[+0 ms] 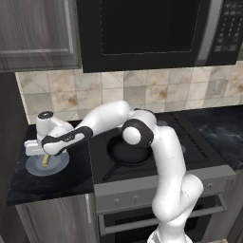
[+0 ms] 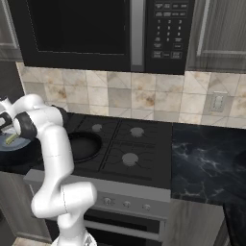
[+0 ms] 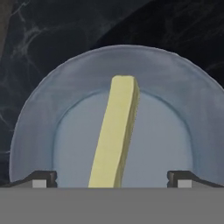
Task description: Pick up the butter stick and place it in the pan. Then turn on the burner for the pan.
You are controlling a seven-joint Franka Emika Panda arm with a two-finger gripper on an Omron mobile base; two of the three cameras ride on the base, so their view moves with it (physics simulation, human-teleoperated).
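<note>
The step in hand looks like the approach to the pick: nothing has been lifted yet, and the pan and burner work remain to be done. In the hand view the butter stick [image 3: 115,133] lies at the centre of the frame on a grey-blue plate [image 3: 183,100], running from the bottom edge up toward the middle with a slight lean to the right. The gripper [image 3: 112,178] hangs above it with its jaws spread wide and nothing between them; the two dark fingertips [image 3: 43,178] stand at the lower left and lower right, one to each side of the stick and well clear of it. In the left base view the gripper [image 1: 42,156] sits at the left edge over the plate [image 1: 57,167] on the dark counter [image 1: 47,187], with a sliver of the butter stick [image 1: 45,161] visible beneath it. The pan [image 1: 129,156] rests on the stove [image 1: 190,142] near the frame's centre, partly behind the arm's elbow, with its handle pointing toward the lower left. The next move probably calls for a straight descent until the fingers flank the bar, then a gentle close across its narrow width, since a thin stick could slide on the smooth plate.
</note>
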